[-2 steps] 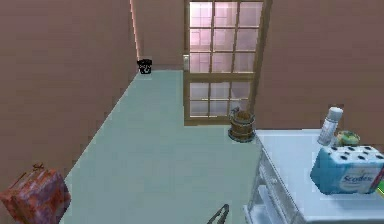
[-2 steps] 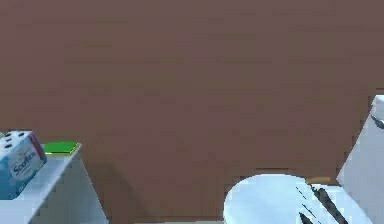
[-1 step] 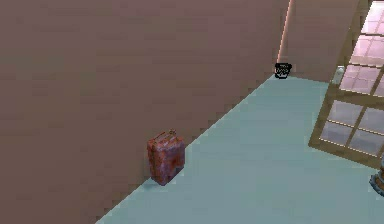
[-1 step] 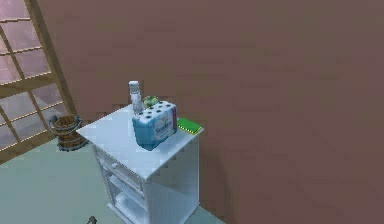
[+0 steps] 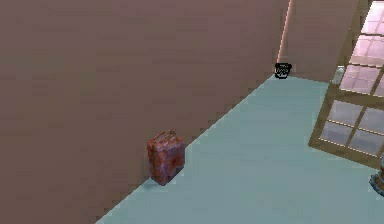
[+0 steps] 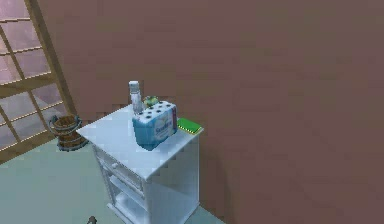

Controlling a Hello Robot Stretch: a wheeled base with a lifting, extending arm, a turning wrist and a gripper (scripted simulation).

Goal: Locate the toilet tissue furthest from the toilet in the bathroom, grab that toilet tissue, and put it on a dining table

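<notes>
Much here is hard to make out. In the forward view a dark thing (image 5: 378,184) is cut off by the bottom right corner, and a small black pot-like thing (image 5: 283,71) in the far corner is too small to name. A rust-brown, mottled, boxy container (image 5: 166,158) stands on the pale teal floor (image 5: 260,150) against the plain brown wall (image 5: 100,80). A wood-framed window (image 5: 355,95) with square panes is cut by the right edge. The arm side view adds a white cabinet (image 6: 150,185) with drawers, its lower part cut off, standing against the wall. On its surface (image 6: 105,130) stand a blue-and-white box (image 6: 155,127), a pale upright bottle (image 6: 134,97) just behind it, a small green thing (image 6: 153,103) partly hidden, and a flat green item (image 6: 189,127) by the wall. Of these, the blue-and-white box is the toilet tissue. A round brownish basket-like thing (image 6: 66,131) sits on the floor near the window. The gripper's state cannot be told.
</notes>
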